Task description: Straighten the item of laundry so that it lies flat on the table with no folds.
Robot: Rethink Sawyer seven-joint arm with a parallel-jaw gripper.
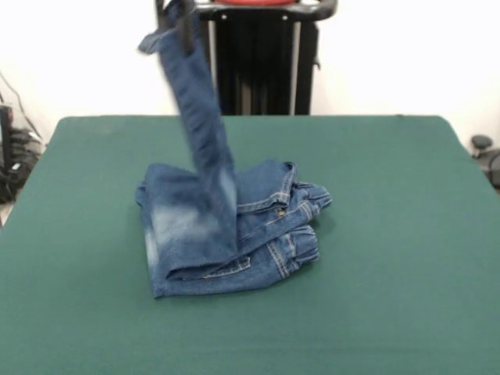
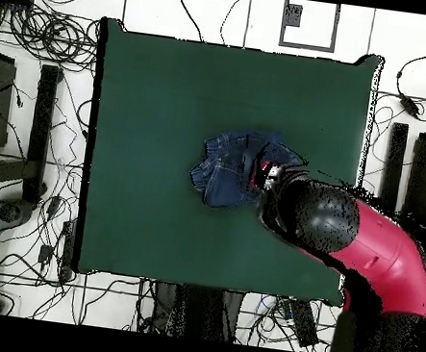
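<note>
The blue denim jeans [image 1: 234, 234] lie bunched and folded near the middle of the green table [image 1: 391, 234]. One leg [image 1: 199, 101] is pulled straight up from the pile. My gripper [image 1: 186, 27] is at the top edge of the front view, shut on that leg near its hem, which flops over to the left. In the overhead view the jeans [image 2: 225, 171] show right of the table's [image 2: 148, 107] centre. The red and black arm [image 2: 364, 238] reaches over them from the lower right and hides the gripper.
The black pedestal [image 1: 262, 62] stands behind the table's far edge. Cables [image 2: 41, 35] and dark stands lie on the floor around the table. The table's surface stretches wide on all sides of the jeans.
</note>
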